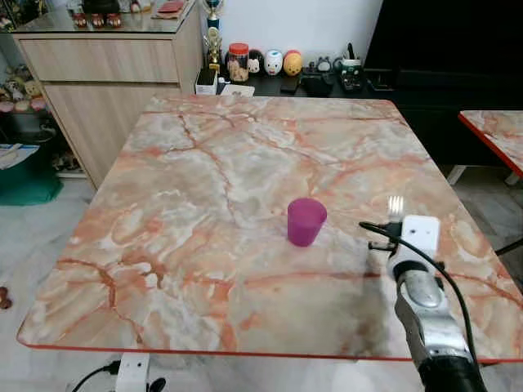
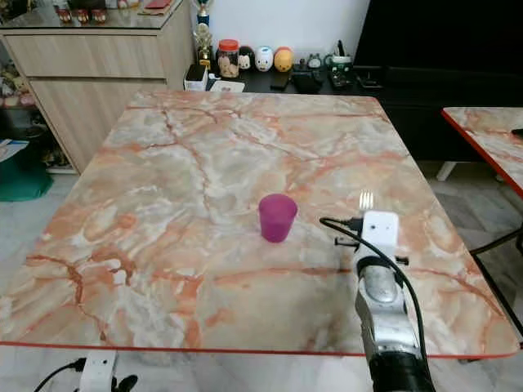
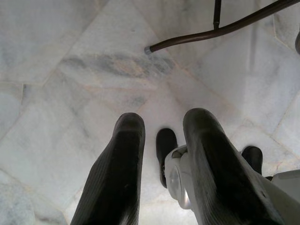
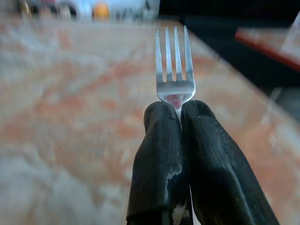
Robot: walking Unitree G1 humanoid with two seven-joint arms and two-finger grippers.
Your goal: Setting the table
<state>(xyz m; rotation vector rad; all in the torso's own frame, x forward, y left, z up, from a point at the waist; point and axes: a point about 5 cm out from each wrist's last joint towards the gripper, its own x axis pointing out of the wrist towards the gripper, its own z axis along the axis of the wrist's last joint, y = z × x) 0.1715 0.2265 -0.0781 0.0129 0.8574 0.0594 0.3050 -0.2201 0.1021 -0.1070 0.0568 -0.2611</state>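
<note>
Above the marble table (image 1: 204, 163), right end effector (image 4: 180, 117) clamped on fork (image 4: 174, 65); purple cup (image 1: 306, 220) beside.

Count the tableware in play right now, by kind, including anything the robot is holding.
Cups: 1, the purple cup on the marble table.
Forks: 1, the fork held in the right gripper.
Total: 2.

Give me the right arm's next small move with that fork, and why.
Probably carry it farther right above the table, away from the purple cup. The right gripper is shut on the fork, tines pointing away, held above the marble near the cup. The left gripper hangs open over the floor.
</note>
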